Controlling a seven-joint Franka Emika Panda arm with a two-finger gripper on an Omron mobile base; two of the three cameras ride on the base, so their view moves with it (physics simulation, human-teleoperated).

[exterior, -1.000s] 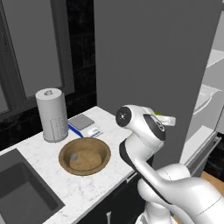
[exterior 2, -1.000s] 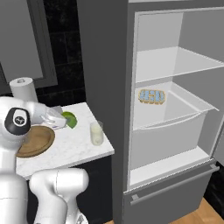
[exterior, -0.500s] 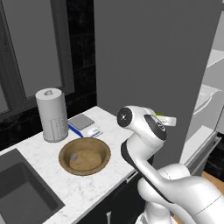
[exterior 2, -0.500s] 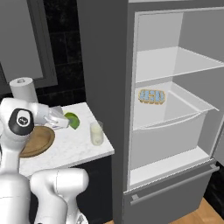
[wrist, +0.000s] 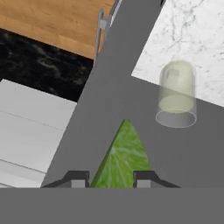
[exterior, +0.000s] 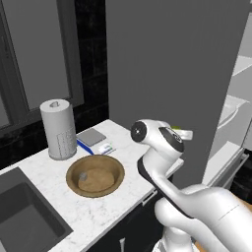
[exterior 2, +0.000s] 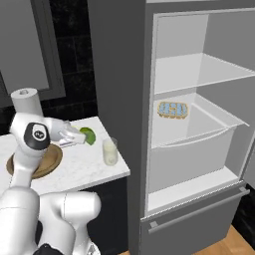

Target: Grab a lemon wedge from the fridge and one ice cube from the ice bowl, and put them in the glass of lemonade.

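Marble counter (exterior 2: 82, 164) carries lemonade-filled glass (exterior 2: 109, 151); tool (wrist: 111, 179) pinches lemon wedge (wrist: 122, 157).

From my station I count one lemon wedge (wrist: 121, 159), one glass of lemonade (exterior 2: 110, 151) and one ice bowl (exterior: 95, 175) with a single ice cube (exterior: 83, 175) lying in it. There is one paper towel roll (exterior: 58, 129) on the bench (exterior: 110, 208), and one sink basin (exterior: 24, 221). I see one fridge (exterior 2: 194, 124), and on its shelves one tray of food (exterior 2: 173, 109).
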